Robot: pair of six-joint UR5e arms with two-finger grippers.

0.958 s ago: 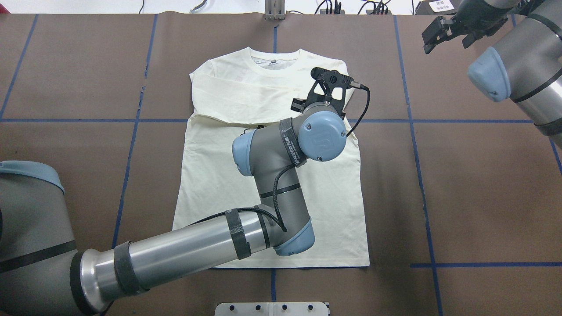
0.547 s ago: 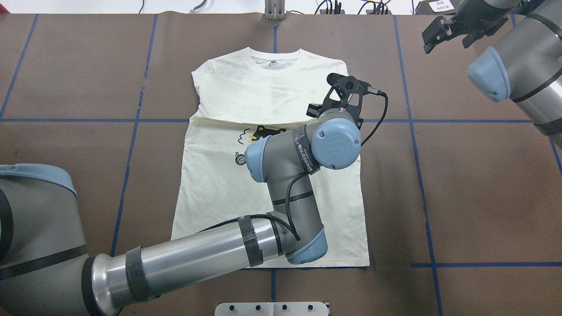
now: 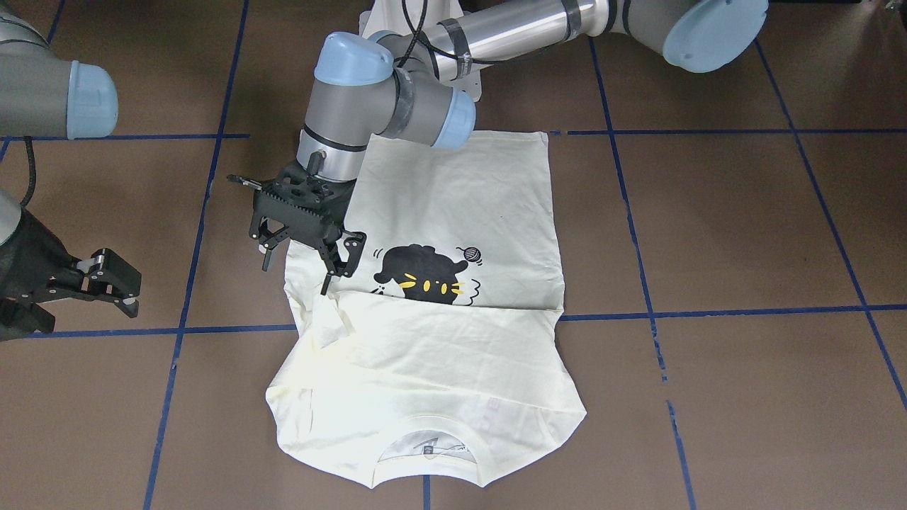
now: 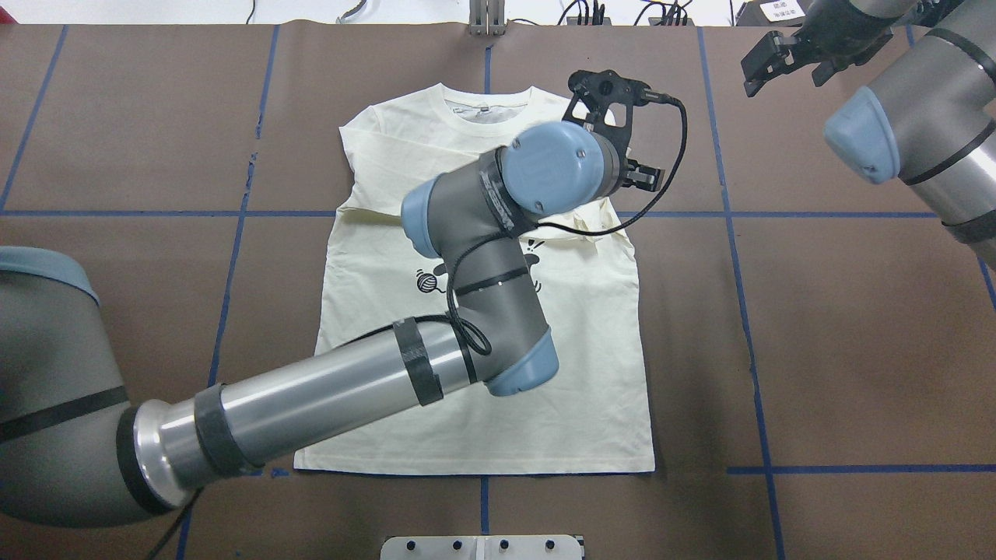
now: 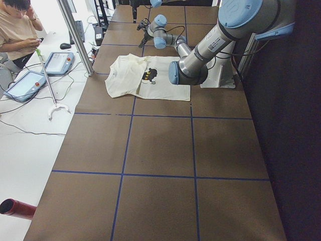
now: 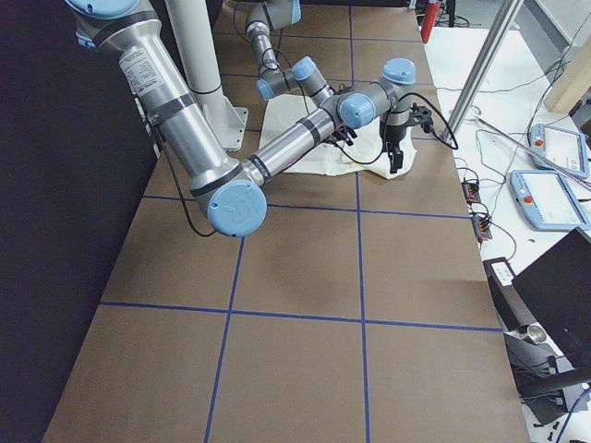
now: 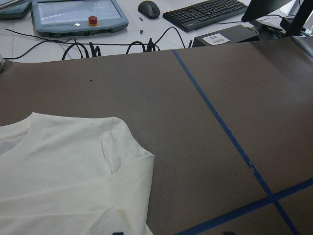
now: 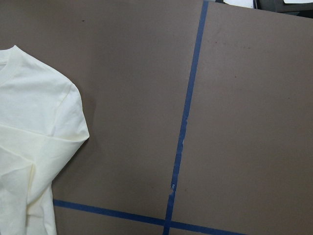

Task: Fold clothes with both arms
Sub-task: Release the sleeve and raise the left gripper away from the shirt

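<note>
Left arm (image 4: 334, 393) elbow-bent, left hand (image 3: 301, 265) pointing down, jaws apart; right hand (image 3: 113, 287) likewise spread, well apart from it.

I can read nothing for certain from here: the white sticker (image 7: 213, 37) on the black box is too small, and the strap (image 4: 492, 201) print on the left arm (image 4: 327, 397) blurs (the T-shirt (image 3: 453, 191) neck label too).

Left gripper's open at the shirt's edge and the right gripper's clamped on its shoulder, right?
No. The right gripper is open over the table, clear of the shirt; the front-facing view shows it. The left gripper is open at its edge.
</note>
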